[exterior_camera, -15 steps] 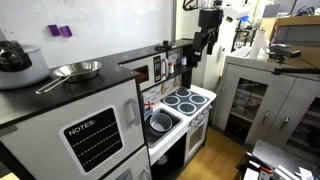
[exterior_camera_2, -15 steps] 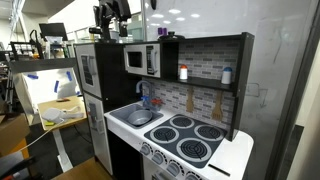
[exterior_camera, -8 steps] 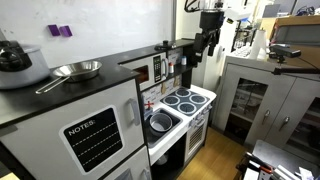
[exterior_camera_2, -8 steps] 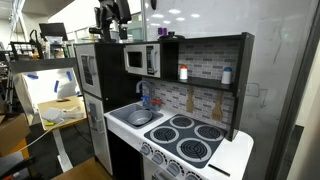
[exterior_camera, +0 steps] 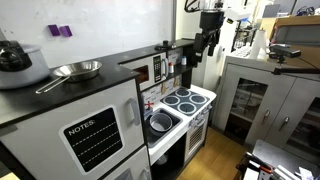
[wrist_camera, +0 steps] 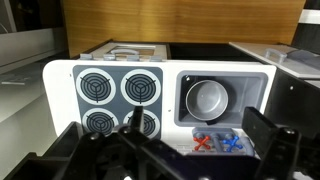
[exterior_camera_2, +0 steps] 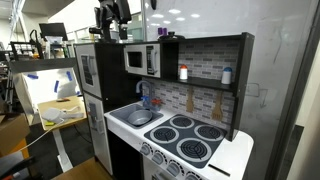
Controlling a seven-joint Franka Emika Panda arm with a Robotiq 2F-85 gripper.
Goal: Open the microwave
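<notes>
The toy microwave (exterior_camera_2: 140, 59) sits in the upper shelf of the play kitchen, its white-framed dark window door shut; it shows obliquely in an exterior view (exterior_camera: 149, 72). My gripper (exterior_camera: 205, 44) hangs high above the stove end of the kitchen, a little way from the microwave, and appears at the top in an exterior view (exterior_camera_2: 112, 30). In the wrist view the gripper (wrist_camera: 198, 124) is open, nothing between its fingers, looking down on the stove and sink. The microwave is out of the wrist view.
Below lie four burners (wrist_camera: 113, 100) and a sink with a metal bowl (wrist_camera: 208, 98), red and blue taps (wrist_camera: 216, 142) beside it. A pan (exterior_camera: 76, 70) and pot (exterior_camera: 14, 58) sit on the counter above a NOTES door. A glass-door cabinet (exterior_camera: 255, 95) stands nearby.
</notes>
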